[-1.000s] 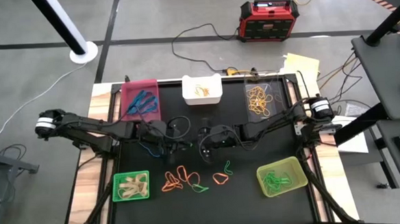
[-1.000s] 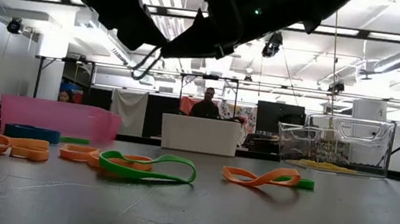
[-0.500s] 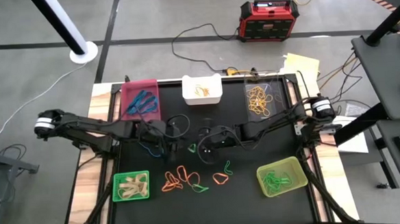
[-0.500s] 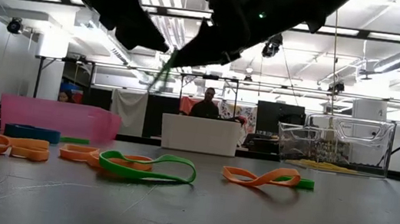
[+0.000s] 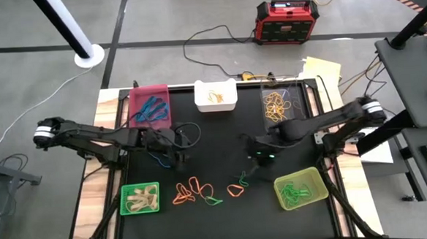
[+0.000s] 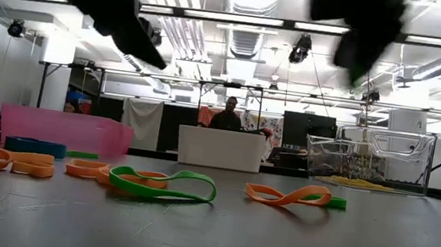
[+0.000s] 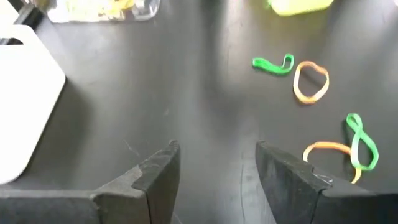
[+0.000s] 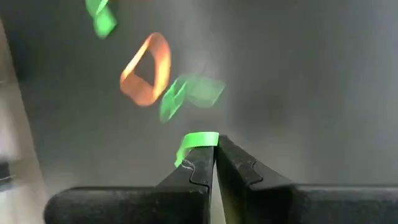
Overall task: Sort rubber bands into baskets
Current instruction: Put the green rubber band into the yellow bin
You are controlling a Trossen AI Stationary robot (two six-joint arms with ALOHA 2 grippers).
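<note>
Right pincer (image 8: 212,158) clenched on a green rubber band (image 8: 196,142), above the worktop (image 5: 215,145) beside the yellow-green basket (image 5: 300,188). Left pincer (image 7: 214,168) released, mid-worktop, near the pink basket (image 5: 150,104). Loose orange bands (image 5: 190,190) lie on the worktop's front part.

Black table mat (image 5: 221,134) carrying five baskets (image 5: 215,95) round its edges, loose orange and green rubber bands (image 5: 195,191) near the front.
</note>
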